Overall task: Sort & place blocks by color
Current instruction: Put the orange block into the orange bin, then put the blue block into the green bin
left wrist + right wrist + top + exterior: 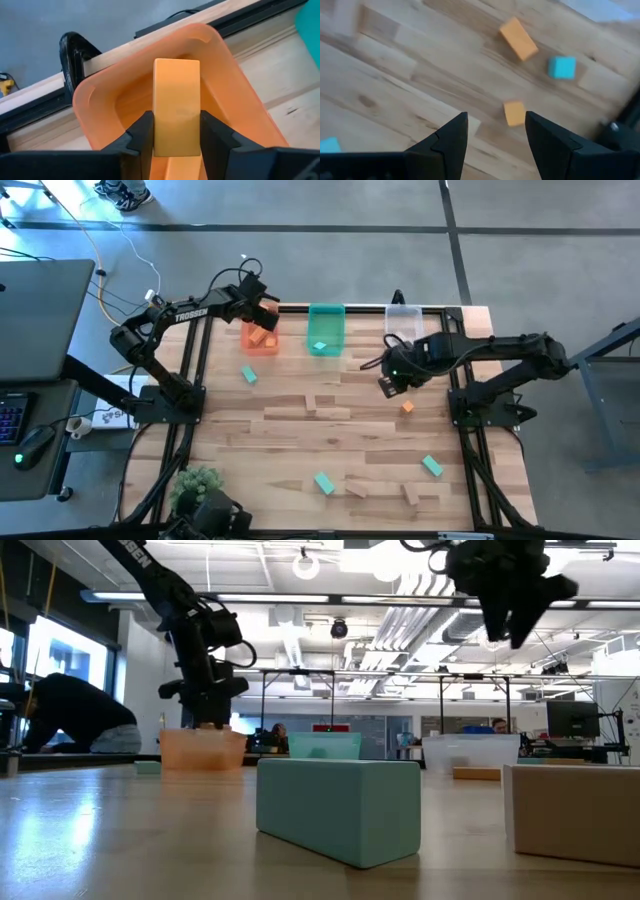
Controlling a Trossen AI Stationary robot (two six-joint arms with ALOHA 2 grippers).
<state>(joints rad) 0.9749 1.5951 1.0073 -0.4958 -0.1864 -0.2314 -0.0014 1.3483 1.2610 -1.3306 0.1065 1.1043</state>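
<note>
Over the translucent orange bin [95,107], left jaws pinch a smooth orange block [176,107]; right jaws apparently open.

An open-plan robotics lab or workshop is indicated: exposed white ceiling ducts and pipes [330,600], rows of black-framed workstations [300,710], monitors [572,720] and seated people [70,720] are seen beyond the pale wooden counter [340,440], with a laptop and mouse [30,445] beside it.

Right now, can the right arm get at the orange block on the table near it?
Probably yes. The right gripper hangs open above bare table, the orange block lies just beside it, nothing between.
</note>
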